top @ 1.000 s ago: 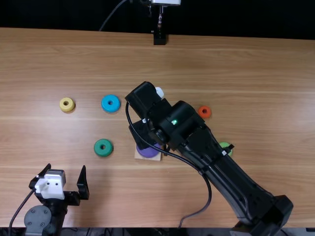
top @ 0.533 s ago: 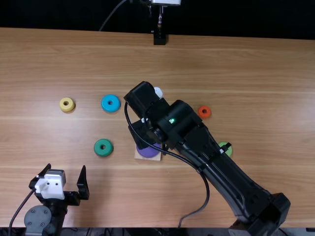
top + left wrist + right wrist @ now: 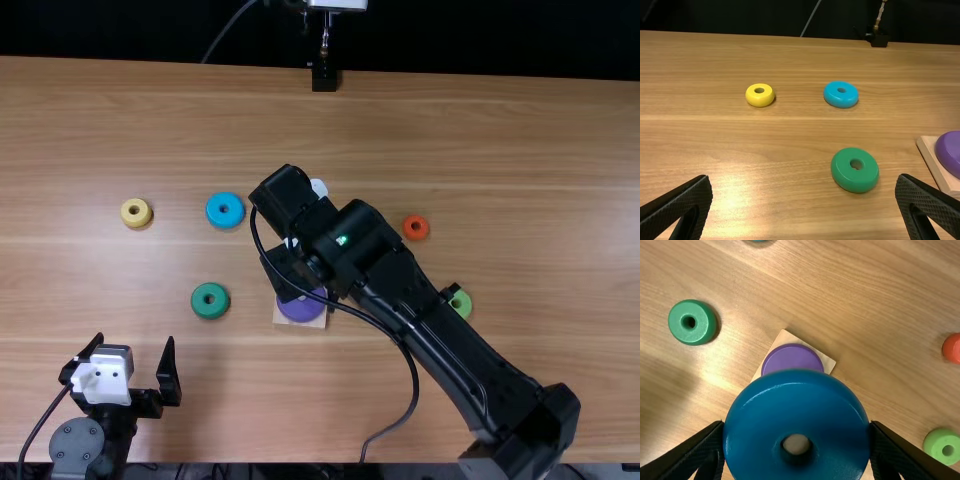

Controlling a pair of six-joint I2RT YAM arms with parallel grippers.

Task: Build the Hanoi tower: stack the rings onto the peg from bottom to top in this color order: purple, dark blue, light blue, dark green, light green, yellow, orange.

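- Position of ring: the dark blue ring [image 3: 796,395] is in the lower middle of the right wrist view, above the purple ring [image 3: 792,358] and its square wooden base [image 3: 828,361].
- Alignment, the governing matter: a pale round end, judged to be the peg [image 3: 796,444], shows through the hole, a touch above its centre in that view. Hole and peg appear nearly in line; the height between them cannot be told.
- Right pincer [image 3: 796,429]: pinching the dark blue ring by opposite sides of its rim.
- Left pincer [image 3: 804,180]: spread, with nothing between its fingers; lower left in the top view.
- Nearer arm: the right arm [image 3: 370,240], running from the lower right of the top view to the centre, over the base.
- Appearance of ring: glossy, deep blue, round-edged, broad face toward the wrist camera; no long axis worth recording.
- Step in hand, by my judgement: seat dark blue on purple with a straight descent. Should the hole sit off-centre, the ring could catch on the peg and tilt.
- Outstanding on the table [image 3: 500,150]: light blue ring [image 3: 225,210], dark green ring [image 3: 210,300], light green ring [image 3: 460,304], yellow ring [image 3: 136,213], orange ring [image 3: 416,227].
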